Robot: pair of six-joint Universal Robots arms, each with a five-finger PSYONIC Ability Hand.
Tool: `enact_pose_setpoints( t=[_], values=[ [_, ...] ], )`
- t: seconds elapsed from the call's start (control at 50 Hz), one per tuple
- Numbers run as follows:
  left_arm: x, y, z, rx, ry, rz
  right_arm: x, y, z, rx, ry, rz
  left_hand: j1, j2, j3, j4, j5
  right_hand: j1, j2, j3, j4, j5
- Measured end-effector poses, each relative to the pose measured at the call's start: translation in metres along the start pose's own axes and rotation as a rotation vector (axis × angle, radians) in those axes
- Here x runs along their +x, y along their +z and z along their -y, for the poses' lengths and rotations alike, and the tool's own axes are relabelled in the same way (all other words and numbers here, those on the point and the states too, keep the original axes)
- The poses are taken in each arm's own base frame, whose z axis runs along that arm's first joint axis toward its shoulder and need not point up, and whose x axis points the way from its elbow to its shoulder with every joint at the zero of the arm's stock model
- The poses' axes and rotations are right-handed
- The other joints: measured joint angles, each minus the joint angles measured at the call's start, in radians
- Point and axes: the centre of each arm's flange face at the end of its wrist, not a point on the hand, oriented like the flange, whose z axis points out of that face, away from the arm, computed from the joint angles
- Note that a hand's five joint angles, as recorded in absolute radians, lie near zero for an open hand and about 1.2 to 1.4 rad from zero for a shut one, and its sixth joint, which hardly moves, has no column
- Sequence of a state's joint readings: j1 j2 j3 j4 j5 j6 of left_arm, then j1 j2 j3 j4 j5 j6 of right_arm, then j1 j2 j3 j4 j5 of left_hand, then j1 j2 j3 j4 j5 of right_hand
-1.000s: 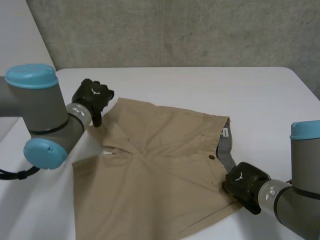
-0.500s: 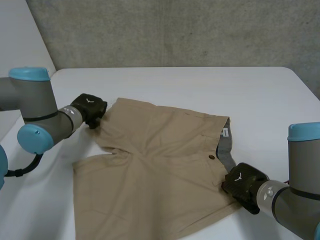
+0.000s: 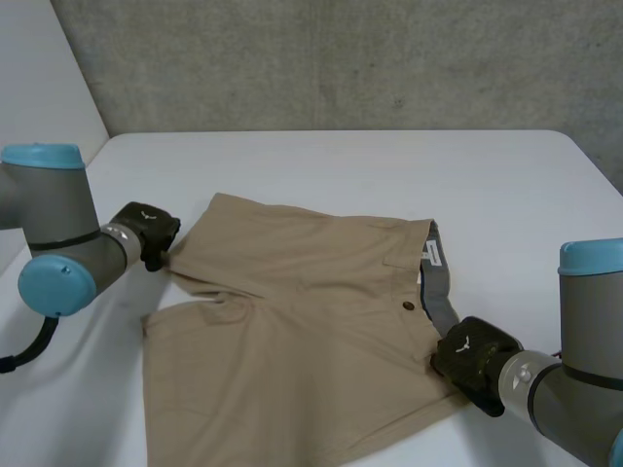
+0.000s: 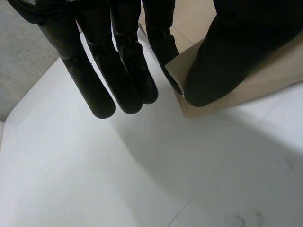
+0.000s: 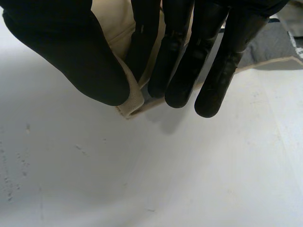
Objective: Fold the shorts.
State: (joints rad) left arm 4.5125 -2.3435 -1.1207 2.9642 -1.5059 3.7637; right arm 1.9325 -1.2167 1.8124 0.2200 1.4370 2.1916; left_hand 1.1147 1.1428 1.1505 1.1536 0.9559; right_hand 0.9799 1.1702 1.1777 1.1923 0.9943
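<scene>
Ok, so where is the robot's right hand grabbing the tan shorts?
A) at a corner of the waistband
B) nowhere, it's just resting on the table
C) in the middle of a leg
A: in the right wrist view the right hand pinches a corner of the shorts between thumb and fingers, and the head view puts that corner at the end of the waistband, near the button.

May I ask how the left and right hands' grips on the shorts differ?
The left hand pinches a leg-hem corner of the shorts; the right hand pinches a waistband corner. Some left hand fingers hang clear over the table; the right hand's lie over the cloth edge. Both pinch against the thumb.
</scene>
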Motion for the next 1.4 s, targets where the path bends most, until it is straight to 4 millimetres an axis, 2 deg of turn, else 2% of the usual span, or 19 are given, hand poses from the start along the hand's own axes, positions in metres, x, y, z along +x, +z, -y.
enact_pose_setpoints(
  t=[0.02,0.04,0.08,0.1,0.12,0.16,0.22,0.28,0.38,0.4,0.48,0.54,0.68,0.7,0.72,0.82,1.04,1.1,1.4],
  values=[
    [0.0,0.0,0.0,0.0,0.0,0.0,0.0,0.0,0.0,0.001,0.001,-0.001,0.0,0.0,0.0,0.0,0.0,0.0,0.0,0.0,0.0,0.0],
    [0.001,0.0,0.0,-0.001,0.001,-0.002,0.001,0.0,0.0,0.003,0.003,-0.004,-0.183,-0.191,-0.2,-0.183,-0.162,0.0,0.0,0.0,0.0,0.0],
    [0.002,0.0,0.0,0.0,0.003,-0.003,0.001,0.0,0.001,0.008,0.009,-0.009,-0.183,-0.191,-0.2,-0.183,-0.162,0.0,0.0,0.0,0.0,0.0],
    [0.003,0.0,0.0,0.001,0.003,-0.003,0.002,0.0,0.002,0.013,0.017,-0.014,-0.6,-0.564,-0.567,-0.577,-0.552,0.0,0.0,0.0,0.0,0.0],
    [0.003,-0.001,0.002,0.008,0.003,-0.001,0.005,0.0,0.005,0.025,0.035,-0.026,-0.801,-0.788,-0.779,-0.794,-0.77,0.0,0.0,0.0,0.0,0.0],
    [0.0,-0.006,0.009,0.026,0.001,0.009,0.01,0.001,0.009,0.045,0.069,-0.043,-0.875,-0.892,-0.898,-0.907,-0.889,0.0,0.0,0.0,0.0,0.0],
    [-0.006,-0.016,0.02,0.054,-0.008,0.026,0.019,0.001,0.016,0.076,0.12,-0.072,-0.875,-0.907,-0.907,-0.918,-0.896,0.0,0.0,0.0,0.0,0.0],
    [-0.014,-0.041,0.036,0.098,-0.045,0.05,0.036,0.001,0.028,0.132,0.202,-0.124,-0.875,-0.908,-0.907,-0.918,-0.896,0.0,0.0,0.0,0.0,0.0],
    [-0.016,-0.081,0.048,0.137,-0.141,0.054,0.06,0.003,0.044,0.211,0.321,-0.191,-0.875,-0.908,-0.907,-0.918,-0.896,0.0,0.0,0.0,0.0,0.0],
    [-0.013,-0.094,0.049,0.143,-0.179,0.045,0.066,0.006,0.047,0.23,0.354,-0.204,-0.875,-0.907,-0.907,-0.918,-0.895,0.0,0.0,0.0,0.0,0.0],
    [0.001,-0.122,0.045,0.138,-0.264,0.008,0.077,0.014,0.053,0.258,0.413,-0.225,-0.87,-0.896,-0.905,-0.911,-0.891,0.0,0.0,0.0,0.0,0.0],
    [0.025,-0.149,0.031,0.099,-0.35,-0.061,0.083,0.023,0.055,0.269,0.449,-0.232,-0.86,-0.881,-0.896,-0.898,-0.868,0.0,0.0,0.0,0.0,0.0],
    [0.069,-0.175,0.001,-0.016,-0.433,-0.213,0.079,0.028,0.053,0.257,0.451,-0.215,-0.843,-0.867,-0.879,-0.879,-0.855,0.0,0.0,0.0,0.0,0.0],
    [0.069,-0.175,0.001,-0.016,-0.433,-0.213,0.079,0.028,0.053,0.257,0.451,-0.215,-0.843,-0.867,-0.879,-0.879,-0.855,0.0,0.0,0.0,0.0,0.0],
    [0.08,-0.181,-0.005,-0.052,-0.458,-0.252,0.077,0.028,0.053,0.253,0.45,-0.211,-0.843,-0.867,-0.879,-0.879,-0.855,0.0,0.0,0.0,0.0,0.0],
    [0.095,-0.192,-0.01,-0.108,-0.538,-0.307,0.073,0.028,0.051,0.247,0.448,-0.2,-0.843,-0.866,-0.879,-0.879,-0.854,0.0,0.0,0.0,0.0,0.001],
    [0.108,-0.207,0.006,-0.036,-0.651,-0.325,0.068,0.03,0.054,0.271,0.437,-0.208,-0.843,-0.863,-0.879,-0.879,-0.855,0.0,0.0,0.0,0.0,0.003],
    [0.11,-0.206,0.007,-0.027,-0.652,-0.319,0.067,0.03,0.054,0.272,0.436,-0.207,-0.843,-0.863,-0.879,-0.879,-0.854,0.0,0.0,0.0,0.0,0.003],
    [0.155,-0.203,0.005,0.014,-0.539,-0.184,0.059,0.029,0.054,0.266,0.431,-0.194,-0.829,-0.843,-0.853,-0.855,-0.835,0.0,0.0,0.0,0.0,0.005]
  ],
)
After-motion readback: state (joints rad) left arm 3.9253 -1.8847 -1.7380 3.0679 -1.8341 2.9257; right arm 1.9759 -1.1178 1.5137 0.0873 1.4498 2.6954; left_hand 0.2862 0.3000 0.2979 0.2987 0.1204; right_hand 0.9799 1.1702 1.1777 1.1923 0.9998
